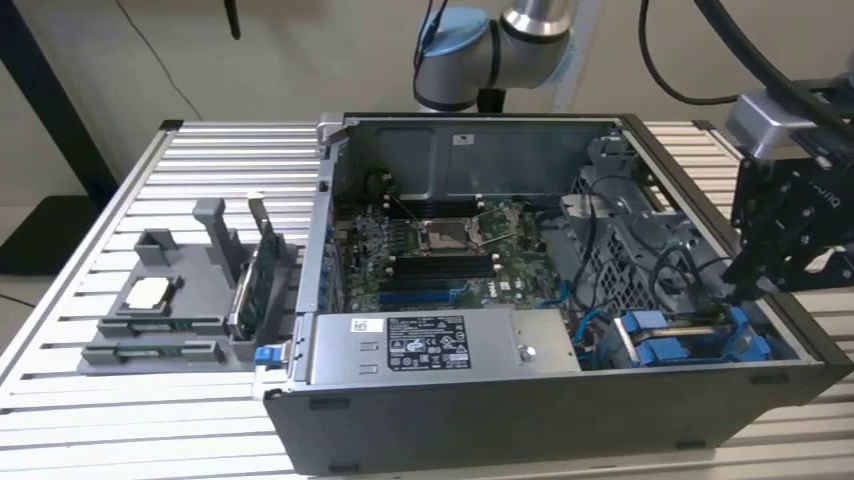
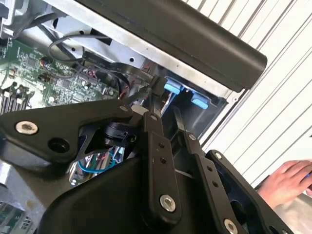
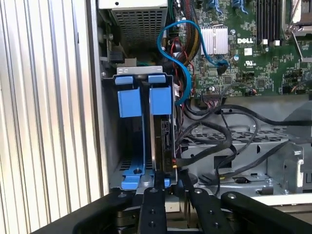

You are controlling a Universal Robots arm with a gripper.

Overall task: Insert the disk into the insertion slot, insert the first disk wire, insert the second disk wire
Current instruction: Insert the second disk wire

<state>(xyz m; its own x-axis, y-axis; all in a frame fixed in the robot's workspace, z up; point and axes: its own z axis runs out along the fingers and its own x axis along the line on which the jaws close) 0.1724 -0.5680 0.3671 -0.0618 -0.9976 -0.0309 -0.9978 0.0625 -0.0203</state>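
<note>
While the disk (image 3: pixel 165 139) stands on edge in the slot (image 3: pixel 131 97), its long axis running down into the cage, the gripper (image 3: pixel 171 176) sits right at its near end, fingers part open.

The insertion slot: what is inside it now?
In the first wrist view, the insertion slot holds the disk, seen edge-on behind blue tabs. Its lower end is covered by the end effector.

hand (image 2: pixel 287 181) cut off by edge, claw (image 3: pixel 171 181) tips hidden
</note>
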